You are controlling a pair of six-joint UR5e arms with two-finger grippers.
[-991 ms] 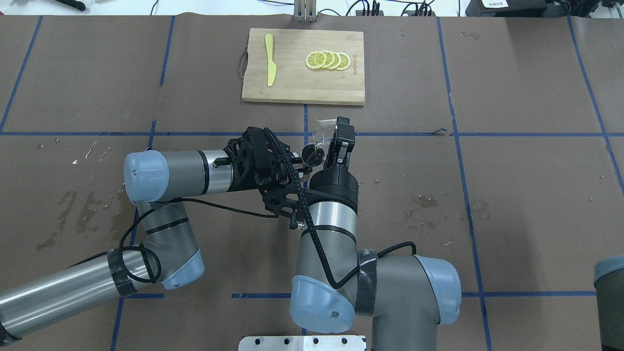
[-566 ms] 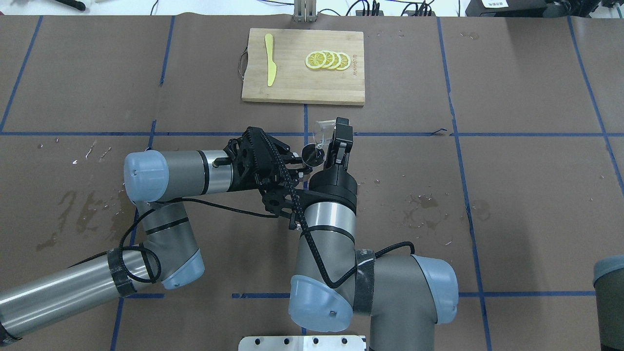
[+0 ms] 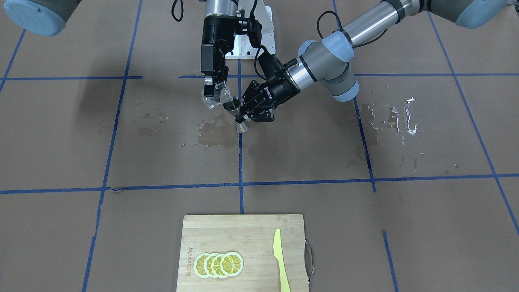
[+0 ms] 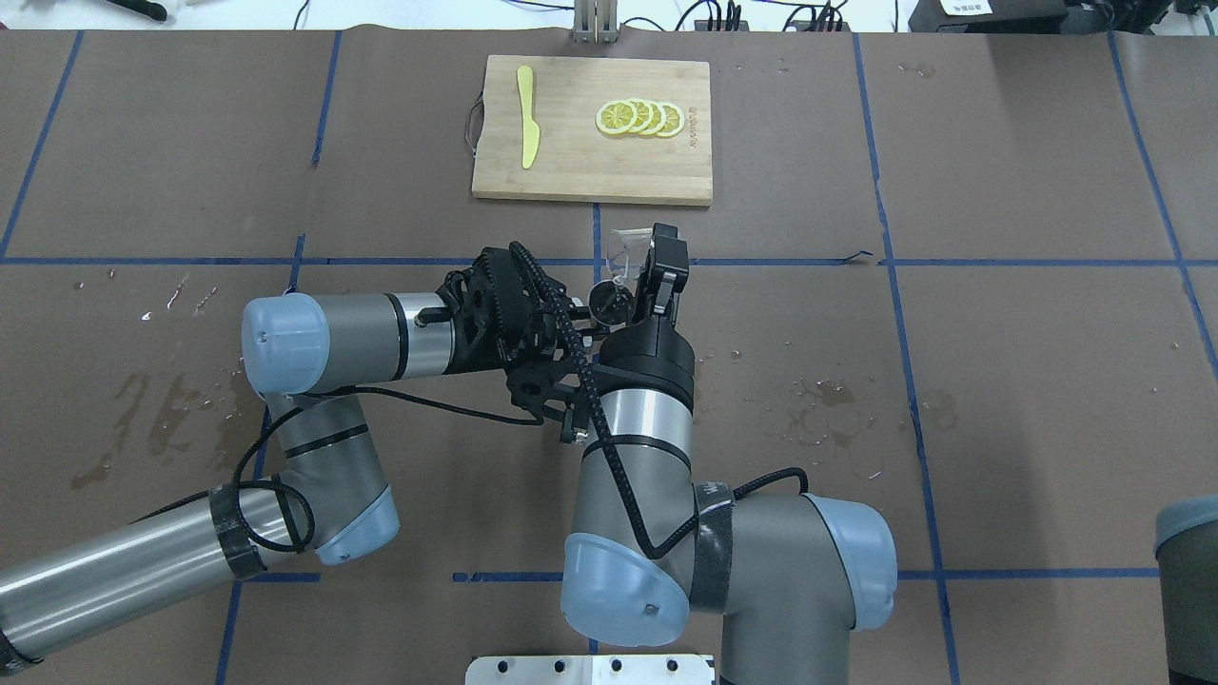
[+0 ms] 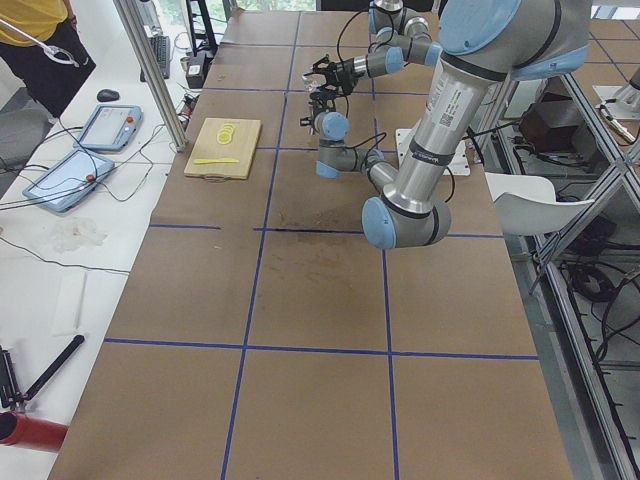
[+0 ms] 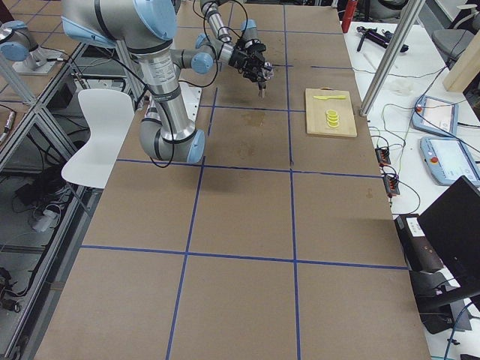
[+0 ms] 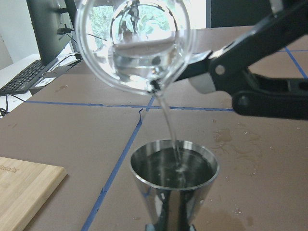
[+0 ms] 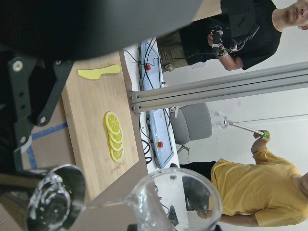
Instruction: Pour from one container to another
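My right gripper (image 3: 215, 92) is shut on the small clear glass beaker (image 3: 214, 99), which is tipped toward the steel jigger (image 3: 238, 117). My left gripper (image 3: 245, 117) is shut on the jigger's waist and holds it upright above the table. In the left wrist view a thin stream runs from the beaker (image 7: 134, 43) lip into the jigger (image 7: 174, 179), which holds liquid. From overhead the beaker (image 4: 623, 249) sits just beyond the jigger (image 4: 608, 303), with the right gripper (image 4: 651, 261) beside it and the left gripper (image 4: 592, 320) coming in from the left.
A wooden cutting board (image 4: 590, 166) lies at the far centre, carrying lemon slices (image 4: 639, 118) and a yellow knife (image 4: 526, 128). Wet patches (image 3: 215, 136) mark the brown paper under the grippers. More water stains (image 4: 818, 409) lie to the right.
The right gripper and beaker have hardly moved. The left arm has hardly moved.
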